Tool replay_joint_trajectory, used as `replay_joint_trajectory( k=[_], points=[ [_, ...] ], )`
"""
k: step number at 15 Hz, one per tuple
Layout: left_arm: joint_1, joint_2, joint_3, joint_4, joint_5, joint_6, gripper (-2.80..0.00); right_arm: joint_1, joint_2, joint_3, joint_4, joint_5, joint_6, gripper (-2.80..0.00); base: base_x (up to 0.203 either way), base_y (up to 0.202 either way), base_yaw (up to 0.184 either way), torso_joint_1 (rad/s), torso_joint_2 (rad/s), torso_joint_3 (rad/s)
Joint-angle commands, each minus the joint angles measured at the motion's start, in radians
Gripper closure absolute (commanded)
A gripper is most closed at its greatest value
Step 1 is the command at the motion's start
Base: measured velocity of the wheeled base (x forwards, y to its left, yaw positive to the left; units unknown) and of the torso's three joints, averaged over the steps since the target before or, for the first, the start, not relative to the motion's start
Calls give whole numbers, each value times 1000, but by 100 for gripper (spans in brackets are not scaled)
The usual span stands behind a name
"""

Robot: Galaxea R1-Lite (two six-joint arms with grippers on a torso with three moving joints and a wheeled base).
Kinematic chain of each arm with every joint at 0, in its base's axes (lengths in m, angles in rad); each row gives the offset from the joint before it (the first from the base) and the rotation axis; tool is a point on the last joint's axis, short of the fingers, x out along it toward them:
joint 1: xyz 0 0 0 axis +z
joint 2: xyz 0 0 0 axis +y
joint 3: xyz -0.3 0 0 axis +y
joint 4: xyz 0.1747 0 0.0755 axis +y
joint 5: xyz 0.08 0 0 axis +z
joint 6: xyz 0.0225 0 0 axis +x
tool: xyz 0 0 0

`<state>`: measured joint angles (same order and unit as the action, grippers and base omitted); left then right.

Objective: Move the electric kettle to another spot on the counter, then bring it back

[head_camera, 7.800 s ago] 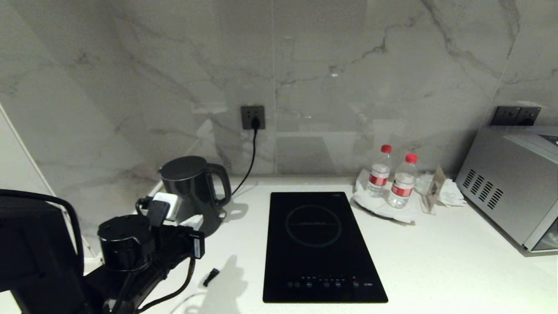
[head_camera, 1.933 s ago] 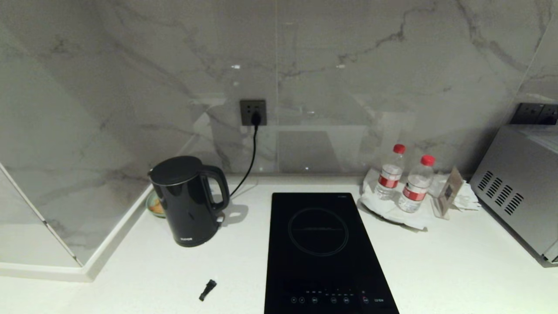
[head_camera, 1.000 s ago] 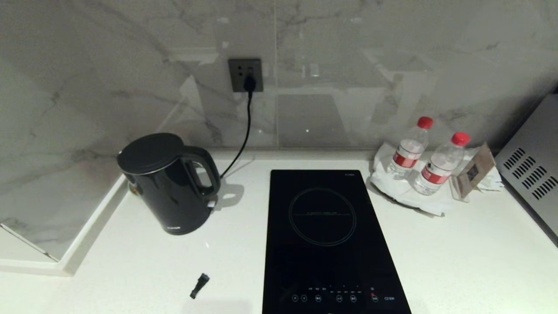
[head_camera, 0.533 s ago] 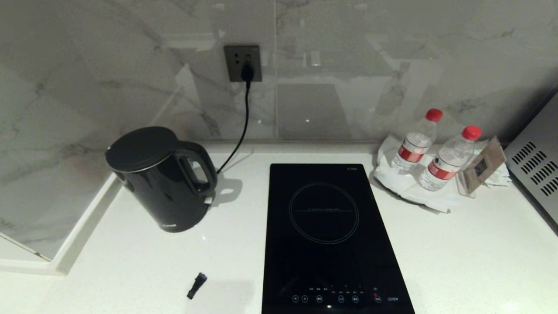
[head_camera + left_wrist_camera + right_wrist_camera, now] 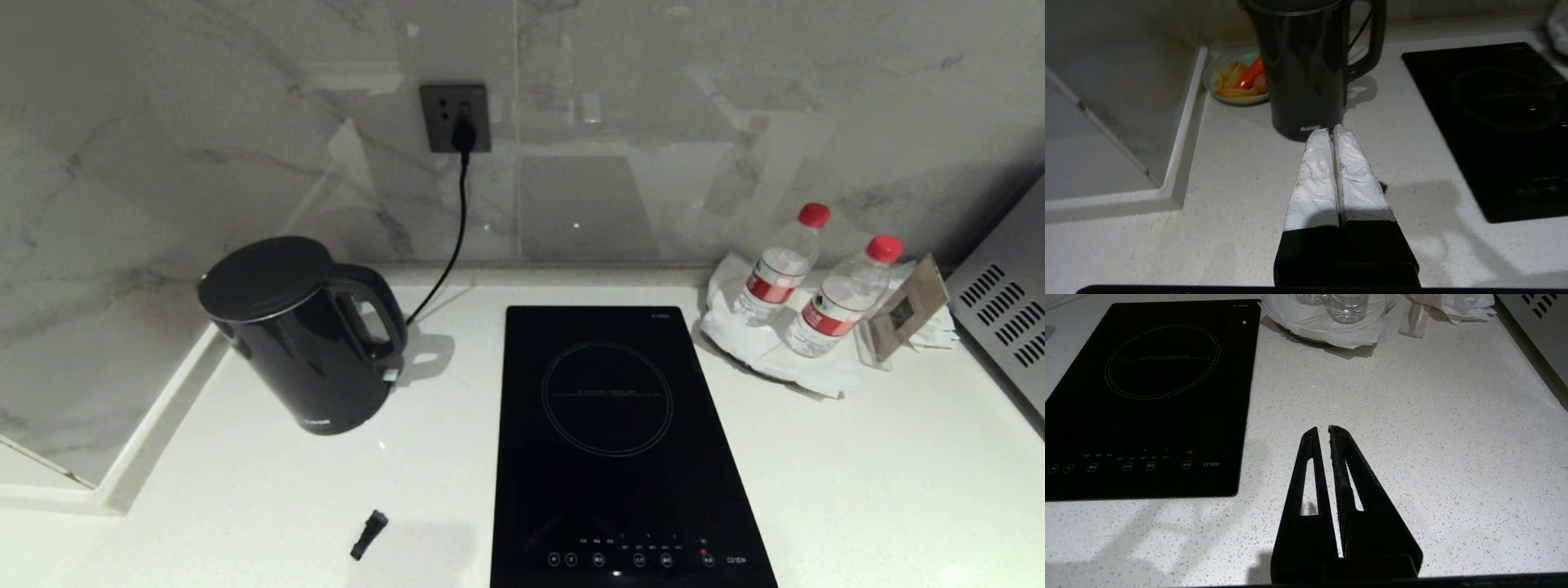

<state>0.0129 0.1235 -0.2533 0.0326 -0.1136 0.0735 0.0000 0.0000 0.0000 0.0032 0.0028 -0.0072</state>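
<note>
Standing upright, the tall glossy black electric kettle (image 5: 306, 339) is seen on the white speckled stone table (image 5: 857, 490), left of the black glass cooktop (image 5: 620, 441). Both the left pincer (image 5: 1332, 130) and right pincer (image 5: 1322, 428) are closed, empty, apart from it.

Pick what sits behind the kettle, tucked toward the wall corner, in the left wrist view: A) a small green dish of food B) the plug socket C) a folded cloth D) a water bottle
A: a small green dish holding orange and yellow food pieces shows beside and behind the electric kettle on the counter.
</note>
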Motion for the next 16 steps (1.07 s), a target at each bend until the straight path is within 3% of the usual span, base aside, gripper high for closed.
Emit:
replay_joint_trajectory(
  k=[1, 3, 6, 9, 11, 14, 16],
  points=[
    [13, 233, -117, -14, -108, 21, 0, 0, 1, 0, 0, 0, 0, 0, 0, 0, 0, 0, 0, 0],
    [18, 385, -145, -80, -188, 42, 0, 0, 1, 0, 1, 0, 0, 0, 0, 0, 0, 0, 0, 0],
    [7, 602, -205, -176, -228, 54, 0, 0, 1, 0, 0, 0, 0, 0, 0, 0, 0, 0, 0, 0],
    [-109, 787, -256, -205, -214, 51, 0, 0, 1, 0, 0, 0, 0, 0, 0, 0, 0, 0, 0, 0],
    [-294, 875, -276, -213, -106, 25, 0, 0, 0, 0, 0, 0, 0, 0, 0, 0, 0, 0, 0, 0],
    [-571, 1037, -285, -306, 162, -53, 0, 0, 0, 0, 0, 0, 0, 0, 0, 0, 0, 0, 0, 0],
    [-697, 1115, -263, -398, 286, -91, 0, 0, 0, 0, 1, 0, 0, 0, 0, 0, 0, 0, 0, 0]
  ],
)
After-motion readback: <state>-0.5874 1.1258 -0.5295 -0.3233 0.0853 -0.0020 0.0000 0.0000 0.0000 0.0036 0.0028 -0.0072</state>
